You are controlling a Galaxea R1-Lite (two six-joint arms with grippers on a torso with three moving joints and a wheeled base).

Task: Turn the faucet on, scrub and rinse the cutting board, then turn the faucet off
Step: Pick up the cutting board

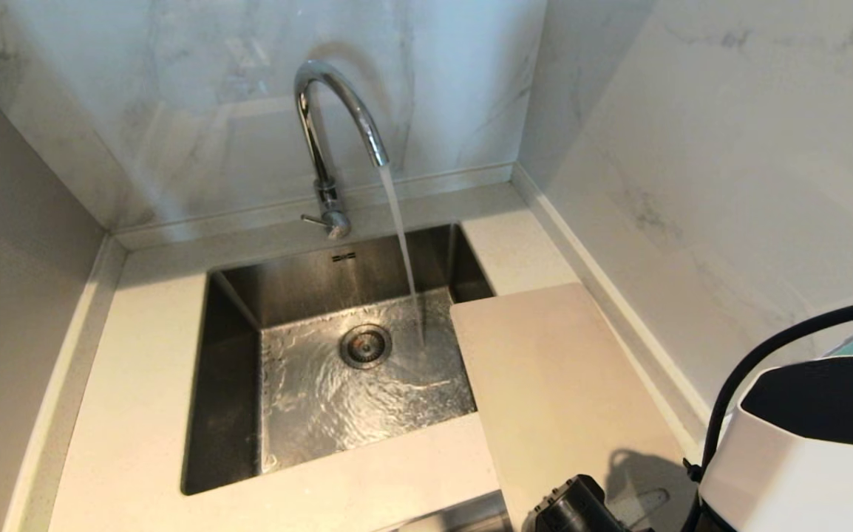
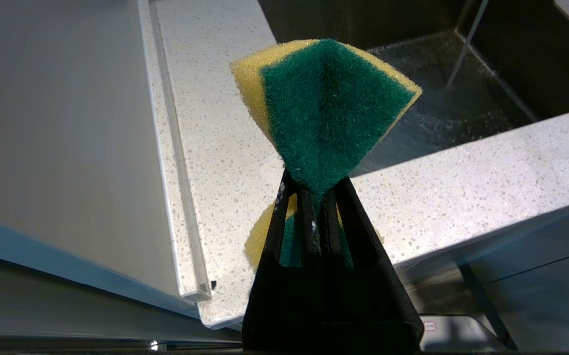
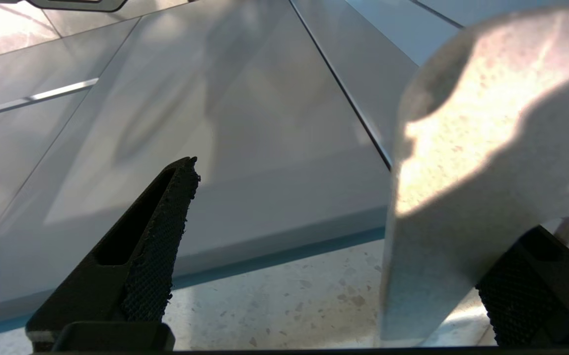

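Water runs from the faucet (image 1: 323, 140) at twelve o'clock into the sink (image 1: 234, 295), and the cutting board (image 1: 559, 384) lies on the counter (image 1: 138, 384) at four o'clock, one corner jutting over the basin. The right gripper (image 3: 334, 246) stands wide at the board's near end — one finger either side of its edge. The left gripper (image 2: 316, 197) is clamped on a green-and-yellow sponge (image 2: 324, 98) — above the counter by the sink's near edge.

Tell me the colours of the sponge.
The sponge is yellow with a dark green scouring face, clearest in the left wrist view.
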